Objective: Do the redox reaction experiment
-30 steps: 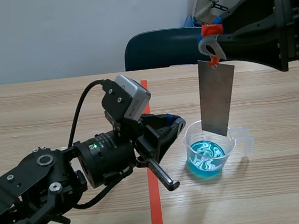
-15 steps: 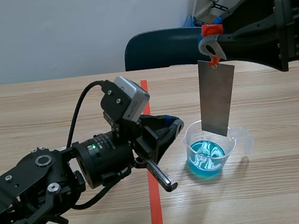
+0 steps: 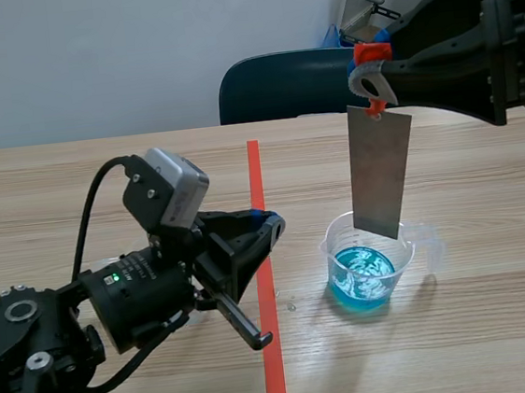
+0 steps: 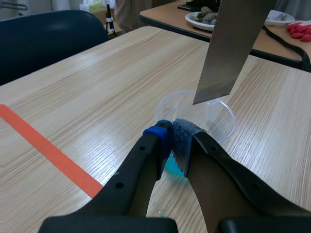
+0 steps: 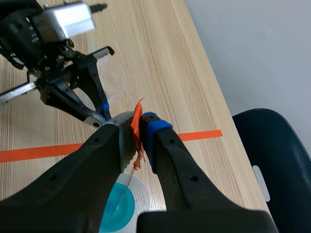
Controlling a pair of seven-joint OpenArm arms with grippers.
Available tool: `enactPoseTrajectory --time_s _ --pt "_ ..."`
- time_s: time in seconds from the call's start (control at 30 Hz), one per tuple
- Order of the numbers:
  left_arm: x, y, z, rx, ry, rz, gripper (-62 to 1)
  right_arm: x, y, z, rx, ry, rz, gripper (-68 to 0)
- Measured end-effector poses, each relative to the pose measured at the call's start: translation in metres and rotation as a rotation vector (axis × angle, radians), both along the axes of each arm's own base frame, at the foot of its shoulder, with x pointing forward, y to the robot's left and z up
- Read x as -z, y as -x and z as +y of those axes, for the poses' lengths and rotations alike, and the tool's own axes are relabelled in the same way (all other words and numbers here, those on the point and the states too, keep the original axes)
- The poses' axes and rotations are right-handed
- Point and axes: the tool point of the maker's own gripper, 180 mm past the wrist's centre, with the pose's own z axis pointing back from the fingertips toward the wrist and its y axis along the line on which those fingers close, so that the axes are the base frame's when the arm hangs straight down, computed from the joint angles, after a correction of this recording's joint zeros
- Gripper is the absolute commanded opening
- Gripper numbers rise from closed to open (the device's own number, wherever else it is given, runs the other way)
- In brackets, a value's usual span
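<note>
right gripper [image 5: 136, 125] clamps metal sheet [image 3: 383, 170], seemingly by orange tab [image 5: 138, 112]; over beaker [image 3: 338, 245] | left gripper [image 4: 173, 138] closed, empty

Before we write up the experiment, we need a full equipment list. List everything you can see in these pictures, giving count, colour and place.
table: one, light wood, under everything
tape line: one, orange-red, running along the table away from the robot
beaker: one, clear, on the table on the robot's right of the tape line
liquid: blue, in the beaker
metal sheet: one, grey, hanging over the beaker, clear of the liquid
tab: one, orange, at the sheet's top
cup: one, clear, on the table by the left arm
chair: one, dark blue, beyond the table
left gripper: black, shut, empty, low by the tape line
right gripper: black, raised, shut on the tab
</note>
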Motion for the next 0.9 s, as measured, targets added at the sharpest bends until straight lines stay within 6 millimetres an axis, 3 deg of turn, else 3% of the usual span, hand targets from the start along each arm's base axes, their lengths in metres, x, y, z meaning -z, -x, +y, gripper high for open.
enactPoseTrajectory --time_s 0.17,0.37,0.63,0.7,0.77,0.9 --pt "-0.010 0.013 0.011 -0.005 -0.003 -0.016 -57.4 0.000 0.000 0.000 0.000 0.000 0.000 -66.9" --pt "-0.010 0.032 0.027 -0.029 -0.008 0.003 -46.8 0.000 0.000 0.000 0.000 0.000 0.000 -66.9" --pt "-0.029 0.053 0.041 -0.053 0.073 -0.029 -23.0 0.000 0.000 0.000 0.000 0.000 0.000 -66.9" --pt "-0.031 0.058 0.043 -0.051 0.080 -0.031 -13.0 0.000 0.000 0.000 0.000 0.000 0.000 -66.9" --pt "-0.031 0.063 0.043 -0.043 0.067 -0.046 1.4 0.000 0.000 0.000 0.000 0.000 0.000 -66.9" --pt "-0.027 0.076 0.046 -0.032 0.047 -0.067 1.4 0.000 0.000 0.000 0.000 0.000 0.000 -66.9"
